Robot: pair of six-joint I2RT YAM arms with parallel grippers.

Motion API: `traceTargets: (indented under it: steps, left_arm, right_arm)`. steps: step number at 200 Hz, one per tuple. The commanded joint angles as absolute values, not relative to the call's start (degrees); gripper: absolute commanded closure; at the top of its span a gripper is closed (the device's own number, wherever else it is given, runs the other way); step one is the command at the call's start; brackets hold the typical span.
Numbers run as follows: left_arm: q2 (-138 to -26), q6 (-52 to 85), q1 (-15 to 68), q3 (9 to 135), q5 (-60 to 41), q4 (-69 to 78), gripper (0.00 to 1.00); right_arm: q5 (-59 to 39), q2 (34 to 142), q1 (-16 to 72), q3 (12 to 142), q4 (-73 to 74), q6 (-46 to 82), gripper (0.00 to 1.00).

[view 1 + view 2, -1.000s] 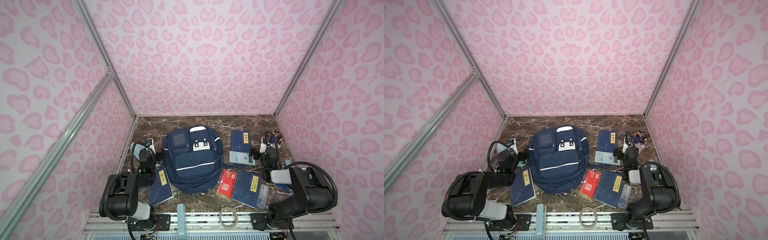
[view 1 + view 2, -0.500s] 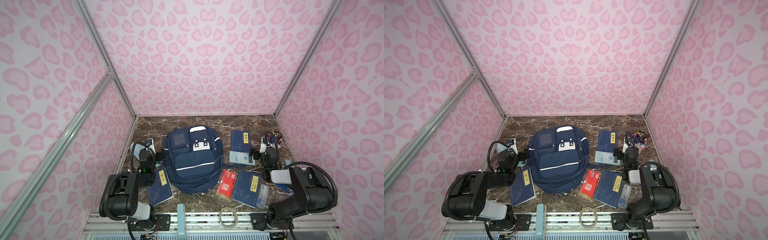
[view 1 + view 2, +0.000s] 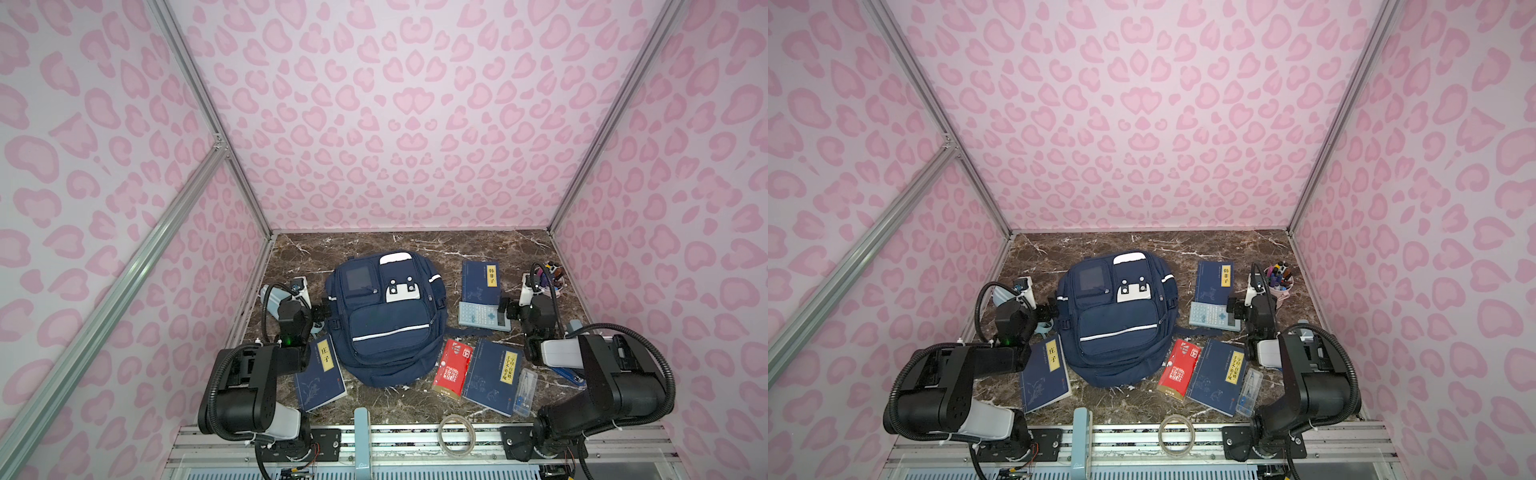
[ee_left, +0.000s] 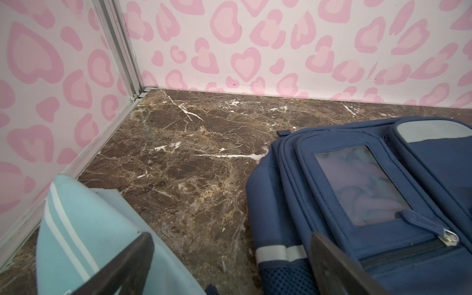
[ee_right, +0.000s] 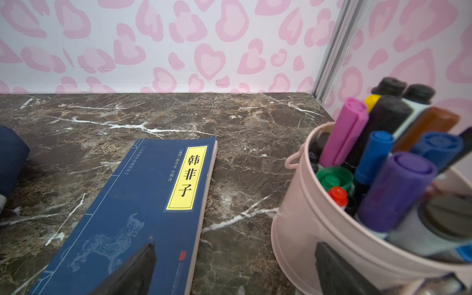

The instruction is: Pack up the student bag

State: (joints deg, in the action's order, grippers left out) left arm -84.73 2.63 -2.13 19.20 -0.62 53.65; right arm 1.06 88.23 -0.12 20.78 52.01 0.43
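Navy-blue fabric marks the student bag point(image 3: 384, 320), which lies flat in the middle of the brown marble tabletop point(image 3: 374, 243) in both top views, pockets facing up and its top toward the far wall. The left tool point(image 3: 322, 313) sits just left of the bag, at centre-left of the frame, with its jaws spread wide and holding nothing. In the left wrist view one finger point(image 4: 122, 265) shows in front of a light-blue pouch point(image 4: 84, 224) and the other in front of the bag's side. The right tool point(image 3: 505, 309), right of centre, is likewise wide open and empty. Its wrist view shows one finger in front of a navy book point(image 5: 143, 212) with a yellow label and the other in front of a pink cup of markers point(image 5: 319, 229). A calculator point(image 3: 482, 319) lies at that book's near end. Across the lower part of the frame lie another navy book point(image 3: 322, 374), a red booklet point(image 3: 452, 369), a third navy book point(image 3: 494, 376) and, on the front rail, a tape roll point(image 3: 457, 430).
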Motion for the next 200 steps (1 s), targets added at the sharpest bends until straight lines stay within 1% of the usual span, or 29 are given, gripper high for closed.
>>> traceTargets:
  steps: [1,67,78,87,96,110,121,131,143,149,158,169,178,187,200]
  left_arm:
    - [-84.5,2.5,-2.2,19.2,-0.3,55.6,0.02]
    - [-84.2,2.8,-2.1,18.9,0.2,55.9,0.02]
    - [-82.5,3.5,-2.1,20.3,2.1,52.1,0.02]
    - [-79.6,4.1,-2.2,22.3,2.9,45.3,0.02]
    - [-76.4,5.3,-2.2,24.7,3.9,38.7,0.02]
    - [-71.9,8.9,-2.2,27.4,4.0,30.9,0.02]
    - [-68.9,13.7,-2.2,29.5,1.8,25.6,0.02]
    - [-66.9,19.1,-2.1,31.7,-1.0,20.3,0.02]
    - [-65.1,23.1,-1.2,32.9,-7.3,17.4,0.03]
    - [-64.1,24.3,-0.2,32.8,-9.2,16.5,0.02]
    - [-62.2,26.2,1.6,33.2,-7.8,12.2,0.03]
    - [-59.8,28.2,3.8,33.5,-5.9,6.3,0.03]
    - [-57.6,30.2,5.8,32.6,-5.8,4.1,0.00]
    - [-55.3,31.9,8.7,30.8,-5.5,3.4,0.05]
    - [-52.2,33.9,14.5,27.1,-4.6,4.2,0.07]
  right_arm:
    - [0.9,88.2,-0.2,20.5,53.6,0.5,0.01]
    - [1.1,88.0,-0.2,20.4,53.5,1.0,0.00]
    - [0.5,87.7,-0.2,20.2,54.6,0.8,0.00]
    - [-1.2,85.8,-0.1,19.8,54.8,-0.1,0.00]
    - [-1.1,82.2,0.4,21.0,48.9,-0.7,0.00]
    - [-3.3,77.3,0.8,27.3,31.0,0.8,0.00]
    - [-4.3,76.4,0.7,33.0,21.0,7.9,0.00]
    - [-9.3,77.1,0.8,37.5,14.9,12.0,0.00]
    - [-16.9,79.1,1.8,41.1,13.3,14.7,0.00]
    - [-18.7,80.2,3.2,42.7,12.7,15.4,0.00]
    - [-17.9,82.0,6.7,45.2,11.3,14.4,0.00]
    - [-15.8,84.8,10.9,48.6,8.9,12.3,0.03]
    - [-15.6,87.9,13.6,51.9,6.4,11.4,0.03]
    - [-16.8,91.7,15.5,56.2,3.3,11.4,0.04]
    - [-18.6,97.4,17.9,62.2,-0.5,10.7,0.06]
